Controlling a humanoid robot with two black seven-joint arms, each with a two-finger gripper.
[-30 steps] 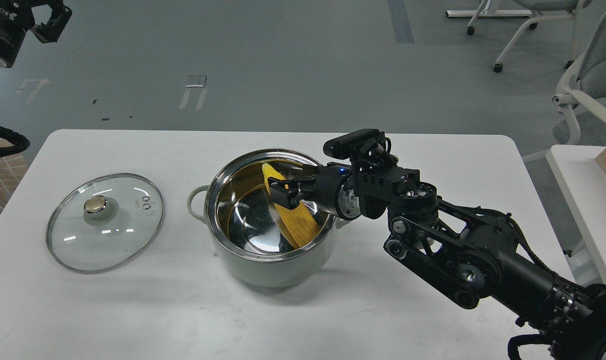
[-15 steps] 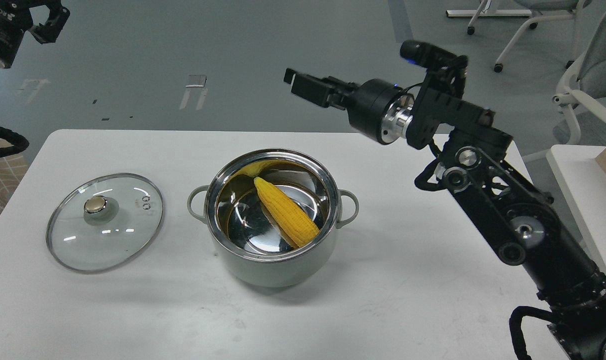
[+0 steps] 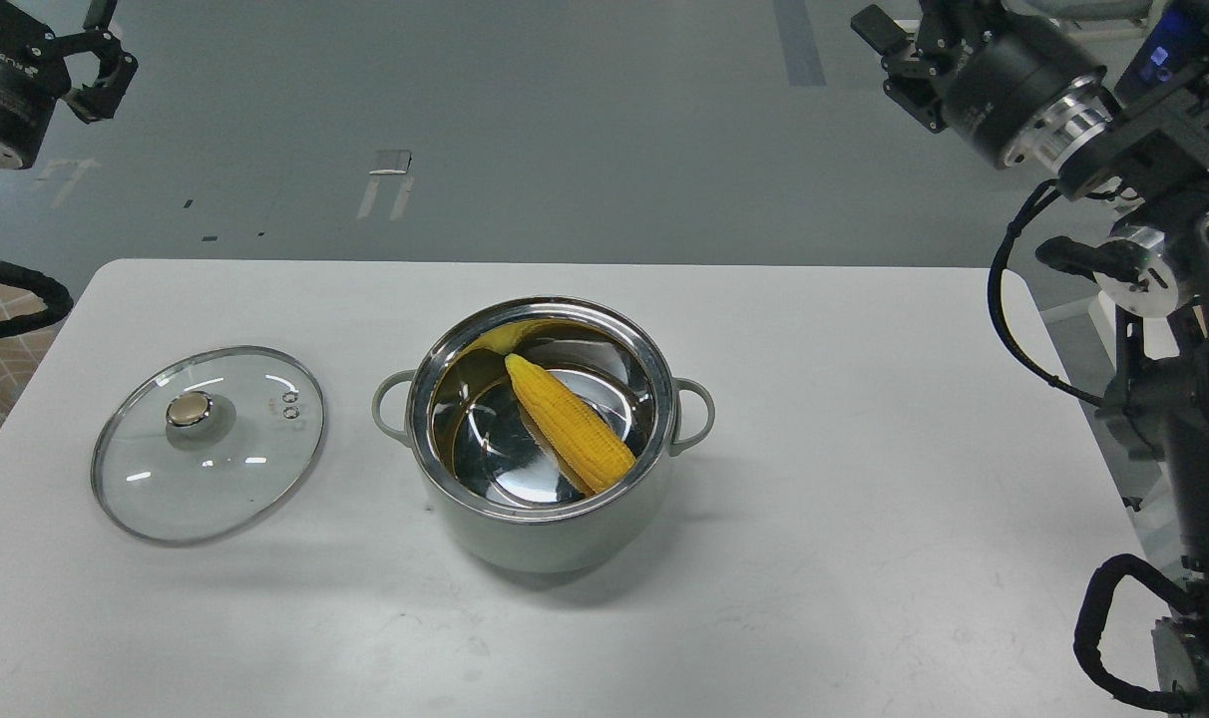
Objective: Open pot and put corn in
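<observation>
The pale grey-green pot (image 3: 540,529) stands uncovered at the middle of the white table, its steel inside showing. The yellow corn (image 3: 570,424) lies slanted inside it, its tip toward the back rim. My right gripper (image 3: 892,58) is high at the top right, far above and to the right of the pot, its fingers apart and empty. My left gripper (image 3: 101,65) is at the top left corner, off the table, fingers apart and empty.
The round glass lid (image 3: 208,444) with its brass-coloured knob lies flat on the table (image 3: 864,519) to the left of the pot. Office chairs and a second table stand off to the right, behind my right arm.
My right gripper let go of the corn inside the pot, then rose and drew back to the upper right. The corn stays in the pot. The left arm barely moved.
</observation>
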